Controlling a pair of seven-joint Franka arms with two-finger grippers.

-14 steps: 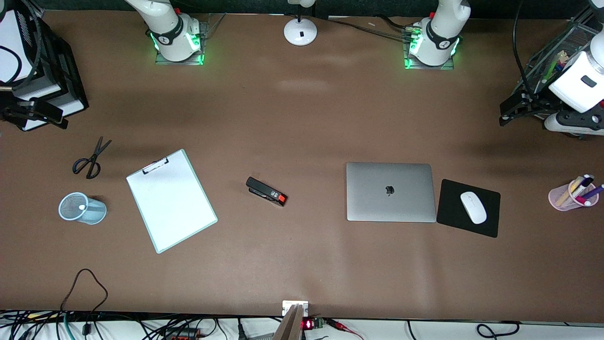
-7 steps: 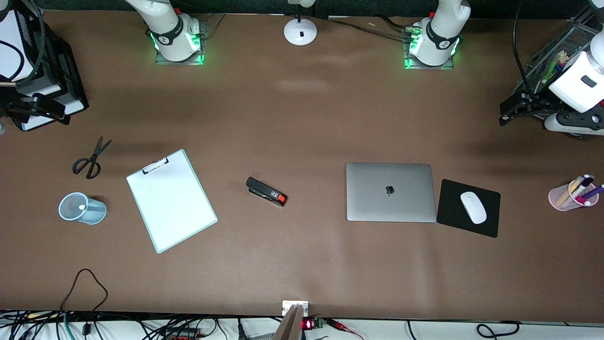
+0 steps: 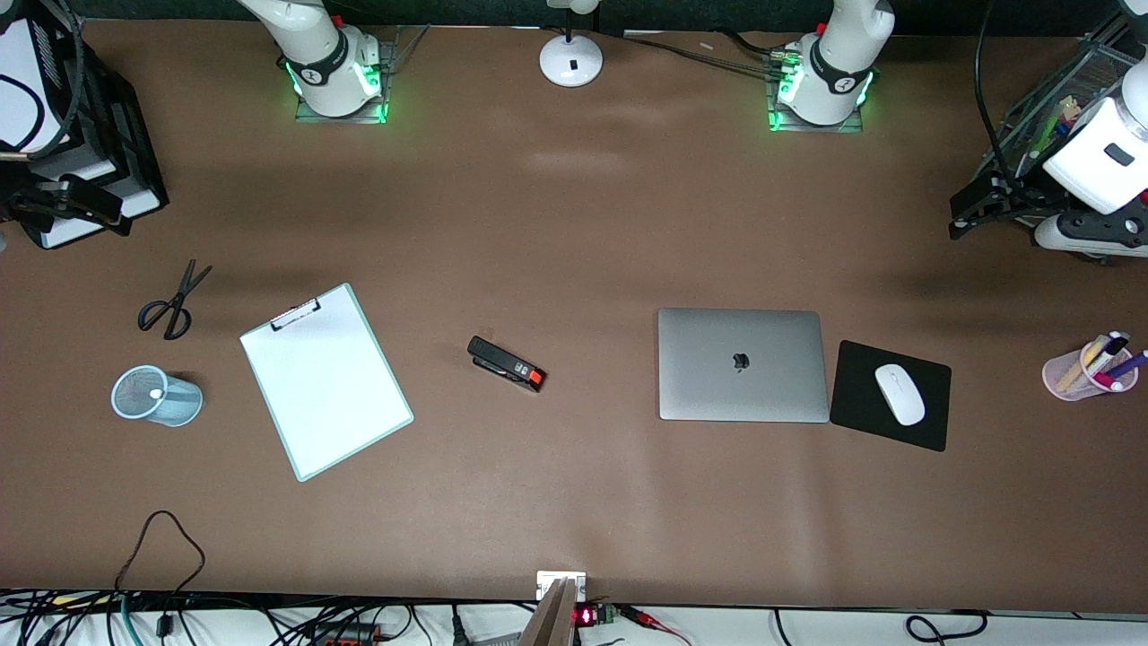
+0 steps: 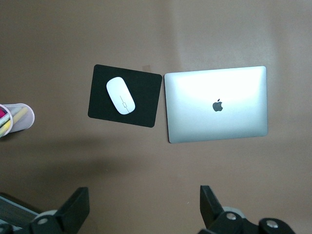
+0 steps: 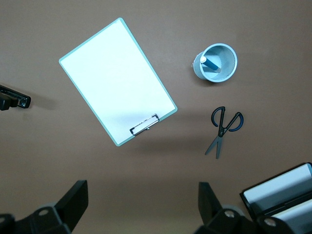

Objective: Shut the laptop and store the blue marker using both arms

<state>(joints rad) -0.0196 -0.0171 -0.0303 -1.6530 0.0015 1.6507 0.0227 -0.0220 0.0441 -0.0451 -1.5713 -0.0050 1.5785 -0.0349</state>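
Observation:
The laptop [image 3: 742,363] [image 4: 216,104] lies shut and flat on the table, lid up with its apple logo showing. The blue marker [image 5: 210,63] stands in a light blue mesh cup [image 3: 157,396] [image 5: 218,62] at the right arm's end of the table; the front view shows only its whitish end [image 3: 156,393]. My left gripper [image 3: 961,215] [image 4: 144,195] hangs open and empty over bare table at the left arm's end. My right gripper [image 3: 112,215] [image 5: 141,191] hangs open and empty, high over the table edge above the scissors [image 3: 170,301].
A clipboard [image 3: 325,381] and a black stapler [image 3: 507,363] lie mid-table. A white mouse [image 3: 900,393] sits on a black pad [image 3: 861,417] beside the laptop. A pink pen cup [image 3: 1076,372], a wire tray [image 3: 1031,108], a black box [image 3: 117,152] and a lamp base [image 3: 570,58] line the edges.
The right gripper has shifted a little toward the robots' side of the table. The left arm and everything on the table have stayed put.

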